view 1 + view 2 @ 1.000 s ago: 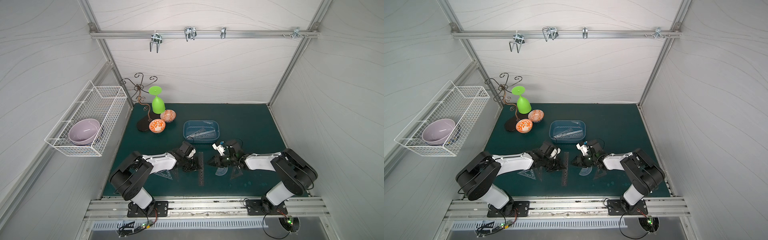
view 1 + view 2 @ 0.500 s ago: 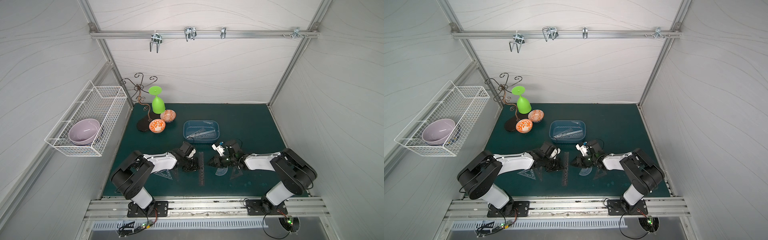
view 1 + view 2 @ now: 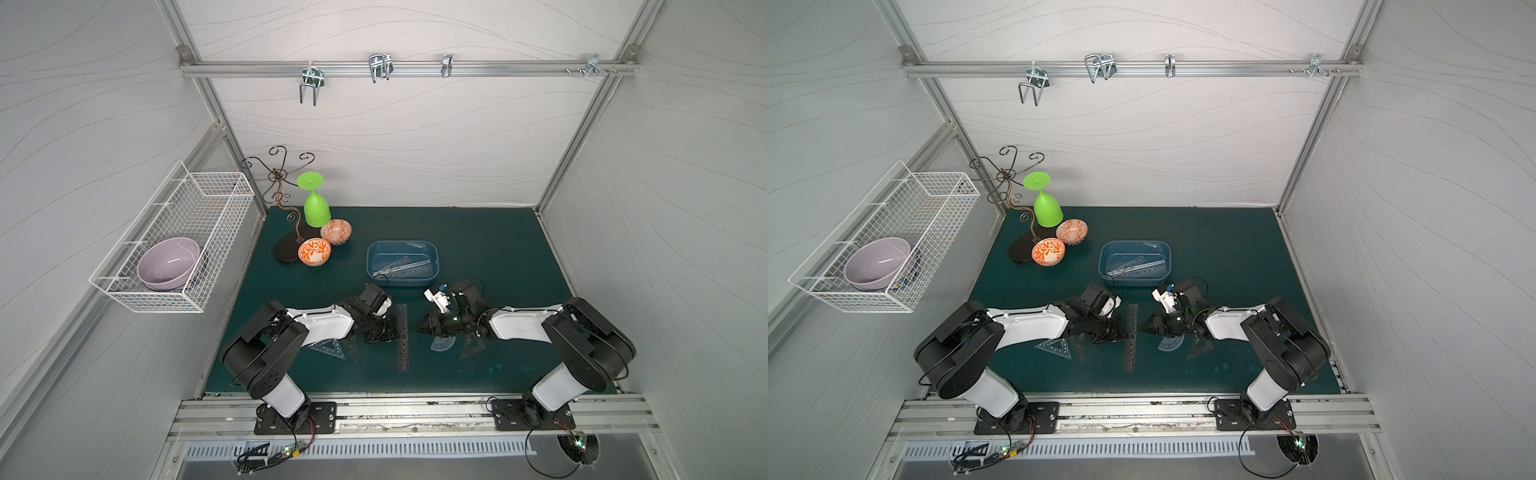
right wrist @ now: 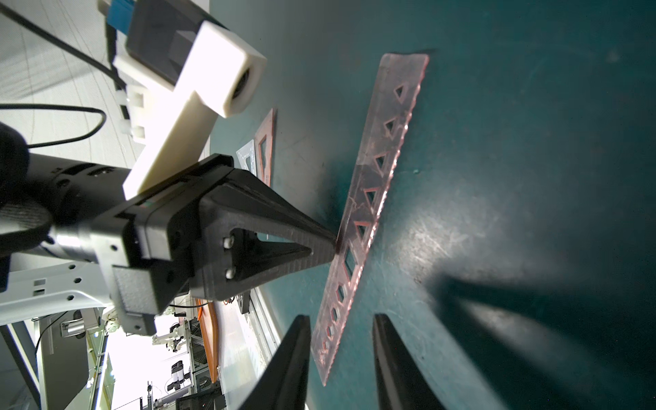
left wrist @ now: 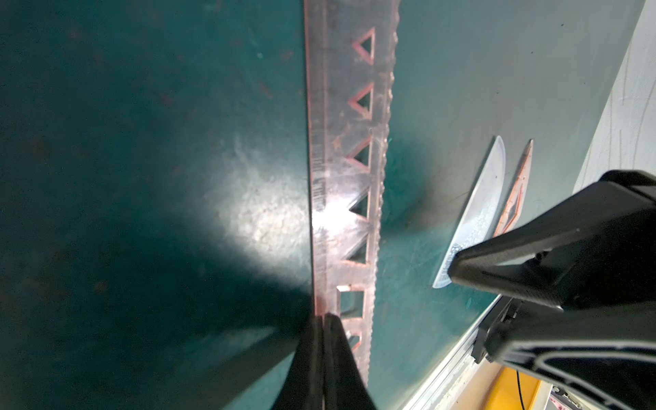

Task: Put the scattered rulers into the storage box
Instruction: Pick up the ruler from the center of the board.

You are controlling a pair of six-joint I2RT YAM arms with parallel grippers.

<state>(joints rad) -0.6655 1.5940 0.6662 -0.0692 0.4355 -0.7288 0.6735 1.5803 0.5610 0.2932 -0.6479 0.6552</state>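
Observation:
A long smoky ruler (image 3: 402,337) with stencil holes lies on the green mat between both arms. My left gripper (image 5: 323,317) is shut, its tips against the ruler's straight edge (image 4: 358,227). My right gripper (image 4: 340,319) is open, both fingers to the right of the ruler's middle. In both top views a clear protractor (image 3: 442,344) and a dark set square (image 3: 471,345) lie under the right arm. A clear set square (image 3: 1057,347) lies by the left arm. Behind them, the blue storage box (image 3: 371,266) holds rulers (image 3: 401,269).
An upturned green cup (image 3: 316,208), two orange patterned bowls (image 3: 314,251) and a dark wire stand (image 3: 286,249) sit at the back left of the mat. A white wire basket (image 3: 174,249) with a purple bowl hangs on the left wall. Hooks hang from the overhead rail (image 3: 380,68).
The right gripper's jaws have widened a little. Both arms and the long ruler stay almost where they were.

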